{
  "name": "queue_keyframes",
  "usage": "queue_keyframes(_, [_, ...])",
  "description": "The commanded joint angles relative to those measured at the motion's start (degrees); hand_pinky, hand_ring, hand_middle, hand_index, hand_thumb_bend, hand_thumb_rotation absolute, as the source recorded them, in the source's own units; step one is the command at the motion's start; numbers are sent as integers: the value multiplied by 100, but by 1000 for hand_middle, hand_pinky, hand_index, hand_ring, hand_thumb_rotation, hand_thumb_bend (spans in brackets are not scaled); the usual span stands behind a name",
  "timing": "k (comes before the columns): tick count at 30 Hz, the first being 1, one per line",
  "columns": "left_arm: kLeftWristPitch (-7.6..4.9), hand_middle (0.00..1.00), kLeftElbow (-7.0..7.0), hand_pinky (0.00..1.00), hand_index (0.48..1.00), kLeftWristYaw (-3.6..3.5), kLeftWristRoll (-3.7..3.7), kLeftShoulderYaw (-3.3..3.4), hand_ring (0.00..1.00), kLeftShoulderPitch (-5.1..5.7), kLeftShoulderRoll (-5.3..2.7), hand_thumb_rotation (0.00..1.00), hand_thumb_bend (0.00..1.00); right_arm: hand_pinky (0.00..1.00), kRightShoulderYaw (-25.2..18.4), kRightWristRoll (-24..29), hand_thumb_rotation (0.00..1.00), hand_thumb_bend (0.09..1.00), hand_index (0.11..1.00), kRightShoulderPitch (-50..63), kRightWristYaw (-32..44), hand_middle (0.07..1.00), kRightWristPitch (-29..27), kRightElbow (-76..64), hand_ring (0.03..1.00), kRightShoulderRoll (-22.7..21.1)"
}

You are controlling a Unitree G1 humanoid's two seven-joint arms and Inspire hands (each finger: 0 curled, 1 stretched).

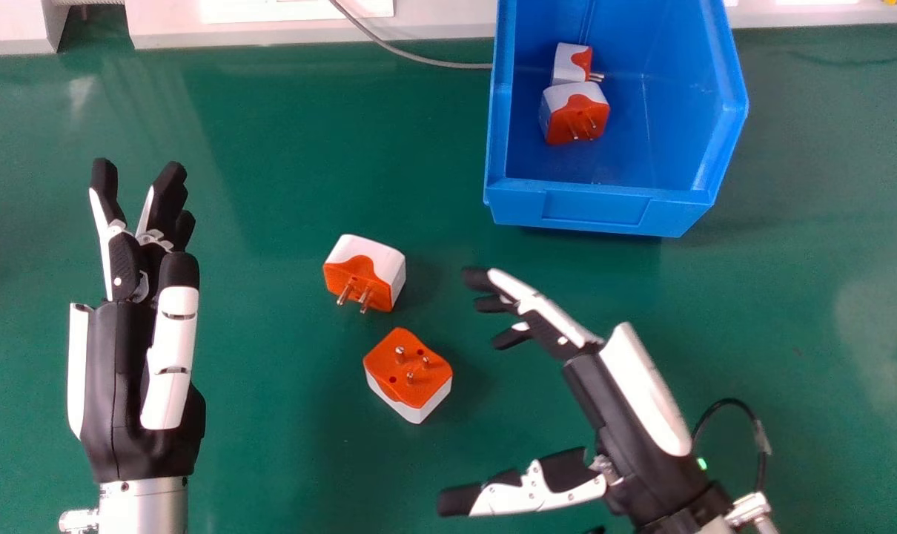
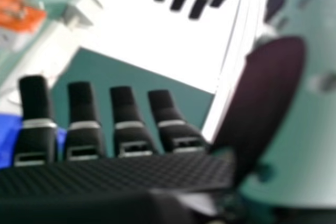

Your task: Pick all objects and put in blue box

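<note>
My right hand [image 1: 617,415] is open over the green table, its thumb and fingers apart, right of two orange-and-white plug adapters. The nearer adapter [image 1: 411,371] has its pins facing up; the farther adapter [image 1: 363,272] has its pins towards the near side. Inside the blue box [image 1: 589,208] lie a larger adapter [image 1: 576,113] and a smaller adapter [image 1: 567,64] behind it. At the left, my left hand [image 1: 133,371] is open, fingers pointing away. In the right hand view, my right hand [image 2: 113,177] has extended fingers and nothing between them and the thumb; an adapter [image 2: 21,17] appears blurred.
A grey cable [image 1: 434,62] runs across the table's far side to the box. Pale equipment [image 1: 308,31] lines the far edge. A black cable [image 1: 730,401] loops beside the right wrist.
</note>
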Motion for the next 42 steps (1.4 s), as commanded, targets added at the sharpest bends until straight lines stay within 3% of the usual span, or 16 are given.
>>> queue_keyframes(1, [-59, 953, -31, 993, 942, -42, -35, -21, 981, -58, 8, 727, 400, 736, 57, 92, 384, 1000, 876, -41, 76, 873, -59, -6, 844, -9])
queue_keyframes(9, [-63, 956, -22, 996, 944, -59, -22, -8, 982, -72, 37, 729, 398, 832, 143, 151, 390, 1000, 939, -195, 181, 948, -173, 154, 926, -31])
queue_keyframes(16, [-73, 958, 22, 996, 944, -98, -57, -5, 982, -96, 45, 730, 396, 856, 164, 50, 393, 1000, 964, -263, 111, 974, -149, 248, 951, -8])
queue_keyframes(26, [-67, 960, 28, 997, 945, -100, -63, -10, 983, -107, 46, 731, 395, 865, 117, -146, 403, 1000, 976, -285, -71, 987, -134, 156, 963, -24])
queue_keyframes(35, [-60, 960, 16, 998, 946, -90, -49, -13, 982, -115, 52, 731, 394, 845, 289, -936, 436, 1000, 974, -956, -1207, 976, 88, 1235, 949, 251])
queue_keyframes(42, [-90, 960, 30, 998, 946, -78, -12, -31, 982, -113, 26, 732, 393, 824, 504, -1071, 436, 1000, 965, -1549, -1685, 965, 302, 2172, 930, 379])
